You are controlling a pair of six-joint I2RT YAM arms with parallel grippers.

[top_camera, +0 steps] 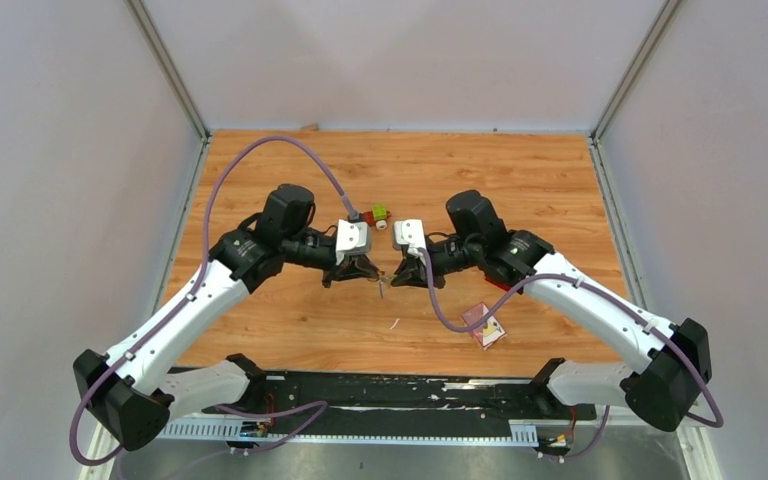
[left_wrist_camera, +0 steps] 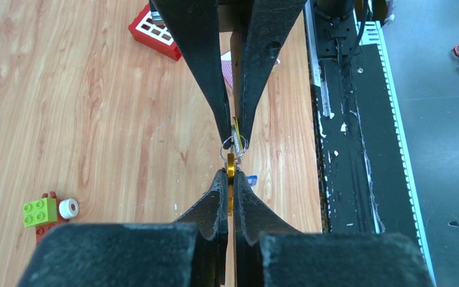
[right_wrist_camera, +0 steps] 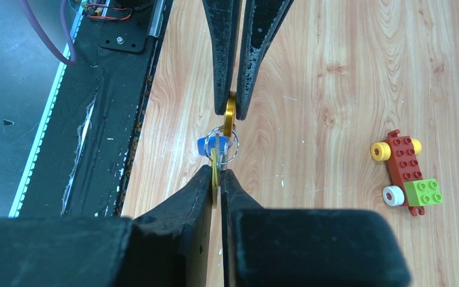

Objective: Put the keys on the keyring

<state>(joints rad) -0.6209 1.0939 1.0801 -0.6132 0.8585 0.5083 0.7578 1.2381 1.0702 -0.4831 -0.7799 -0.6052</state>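
My two grippers meet tip to tip over the middle of the table. The left gripper (left_wrist_camera: 230,173) (top_camera: 376,277) is shut on the keyring's gold piece (left_wrist_camera: 230,167) (right_wrist_camera: 230,115), seen edge-on. A thin wire ring (left_wrist_camera: 234,146) (right_wrist_camera: 228,146) hangs from that piece between the two pairs of fingertips. The right gripper (right_wrist_camera: 216,171) (top_camera: 398,277) is slightly open around the pale yellow key (right_wrist_camera: 215,167) (left_wrist_camera: 235,127), which touches the wire ring. The blue-headed key (right_wrist_camera: 205,145) (left_wrist_camera: 251,178) hangs at the ring beside it. Whether the yellow key is threaded onto the ring is too small to tell.
A red-and-green toy car (right_wrist_camera: 407,173) (left_wrist_camera: 46,212) (top_camera: 375,214) lies on the wood just beyond the grippers. A red block with white squares (left_wrist_camera: 155,30) and a pink card (top_camera: 484,326) lie to the right.
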